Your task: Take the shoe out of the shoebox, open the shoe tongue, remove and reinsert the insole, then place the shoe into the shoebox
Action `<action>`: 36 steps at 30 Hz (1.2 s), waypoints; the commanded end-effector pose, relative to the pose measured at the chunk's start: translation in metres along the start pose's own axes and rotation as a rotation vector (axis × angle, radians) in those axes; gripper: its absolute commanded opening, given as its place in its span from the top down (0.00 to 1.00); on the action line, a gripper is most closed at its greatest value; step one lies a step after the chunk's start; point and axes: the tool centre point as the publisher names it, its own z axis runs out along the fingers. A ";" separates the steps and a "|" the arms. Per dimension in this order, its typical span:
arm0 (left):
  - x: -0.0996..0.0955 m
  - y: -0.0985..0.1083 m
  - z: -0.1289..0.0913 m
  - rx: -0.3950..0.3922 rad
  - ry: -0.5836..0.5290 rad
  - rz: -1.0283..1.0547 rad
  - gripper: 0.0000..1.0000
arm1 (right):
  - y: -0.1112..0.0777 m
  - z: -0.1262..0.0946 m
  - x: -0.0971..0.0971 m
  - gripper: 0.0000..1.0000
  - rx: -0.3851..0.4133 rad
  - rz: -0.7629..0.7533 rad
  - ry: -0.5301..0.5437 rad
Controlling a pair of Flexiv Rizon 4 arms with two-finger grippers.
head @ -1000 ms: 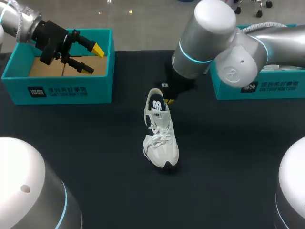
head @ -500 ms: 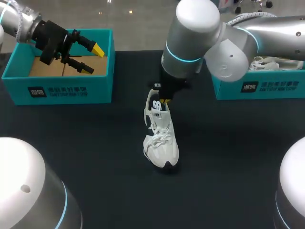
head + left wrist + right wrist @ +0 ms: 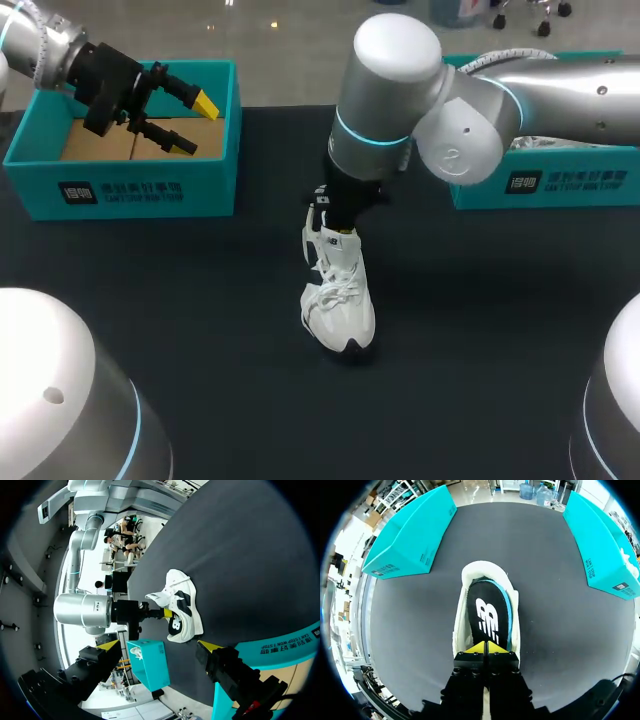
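Overhead, right gripper (tips pressed together) masks the shoe heel; left gripper spread over shoebox.

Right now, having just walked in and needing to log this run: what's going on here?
The right gripper is down at the heel opening of the white shoe, which stands on the black table. Its yellow tips are together at the tongue end of the visible insole; whether they pinch it is not visible. The left gripper hangs open over the left shoebox, holding nothing.
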 end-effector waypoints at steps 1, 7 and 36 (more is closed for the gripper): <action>0.000 0.000 -0.001 0.001 0.003 0.000 0.00 | -0.003 0.000 0.002 1.00 0.015 -0.010 -0.016; 0.000 0.000 -0.001 0.001 0.003 0.000 0.00 | -0.003 -0.004 -0.003 1.00 0.003 0.022 -0.026; 0.000 0.000 -0.001 0.001 0.003 0.000 0.00 | -0.005 0.003 0.001 1.00 0.063 0.162 -0.139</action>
